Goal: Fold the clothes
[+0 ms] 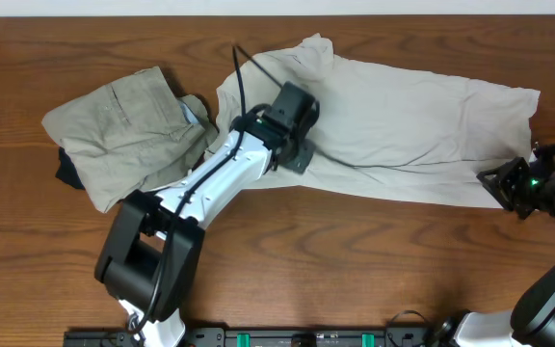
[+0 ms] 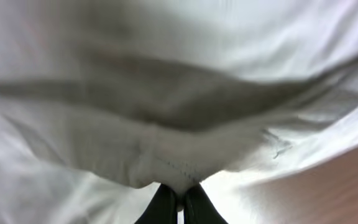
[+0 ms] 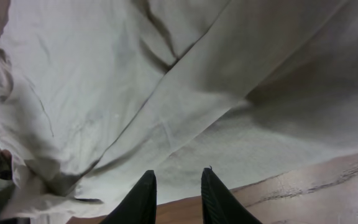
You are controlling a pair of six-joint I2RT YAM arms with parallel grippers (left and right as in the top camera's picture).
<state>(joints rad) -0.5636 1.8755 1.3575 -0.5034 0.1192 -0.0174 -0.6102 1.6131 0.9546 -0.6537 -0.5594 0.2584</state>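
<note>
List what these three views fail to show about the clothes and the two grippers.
- Left wrist view: blurred. The left gripper is shut on the cream garment, but how much cloth it pinches is unclear.
- Overhead: the dark item is mostly covered by the khaki garment, so it cannot be identified.
- Right wrist view: the right gripper is open at the cloth's edge. Whether it touches cloth is unclear.
</note>
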